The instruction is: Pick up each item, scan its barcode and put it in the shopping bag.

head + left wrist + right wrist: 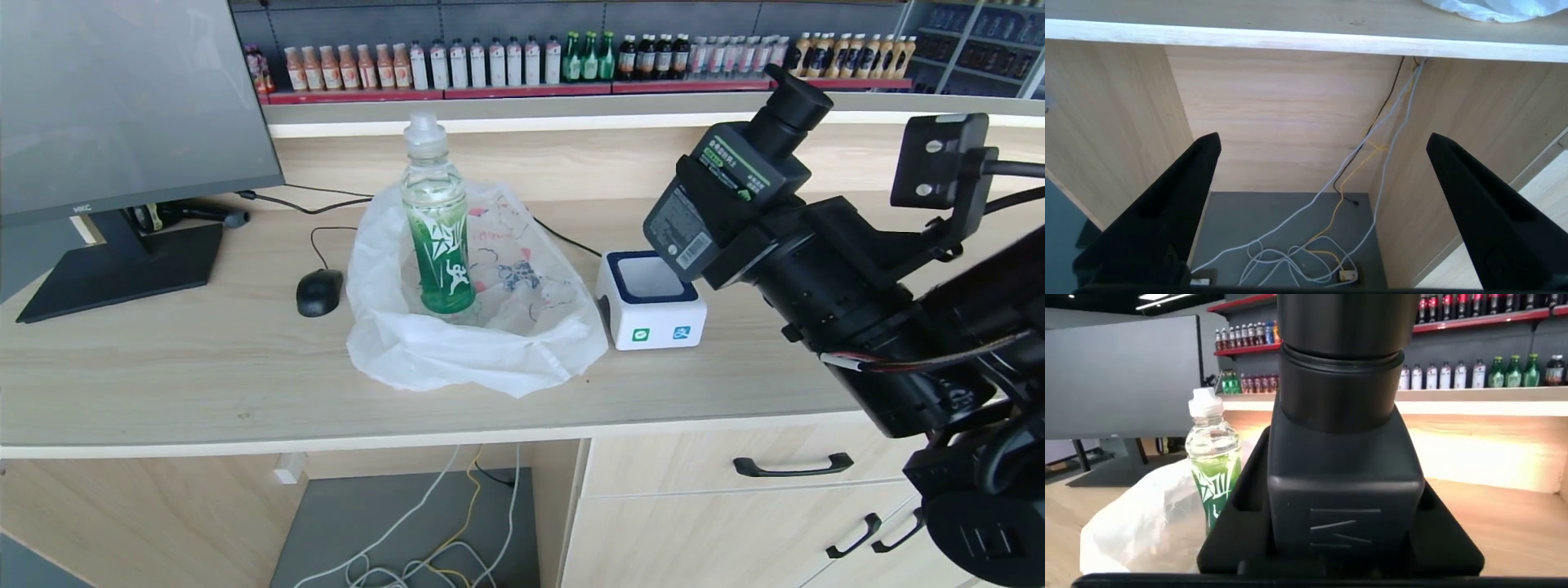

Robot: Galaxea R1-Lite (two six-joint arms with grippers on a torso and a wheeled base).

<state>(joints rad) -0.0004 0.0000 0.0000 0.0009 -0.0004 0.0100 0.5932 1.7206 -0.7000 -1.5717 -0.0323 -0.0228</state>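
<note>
Head view: the right claw [755,245] is clamped on a tilted black bottle [722,192], its barcode end just above the white scanner [651,302]. Beside it, a green bottle [438,229] stands upright in the shopping bag [457,359]. The left claw [1323,204] hangs wide open and empty in front of the counter [1290,28].

- Shop, checkout spot.
- Shelves [522,91] behind, lined with rows of drinks [457,64].
- Wood counter [204,367] with monitor [122,106], mouse [319,291], scanner [651,304].
- Plastic bag [473,347] on counter.
</note>
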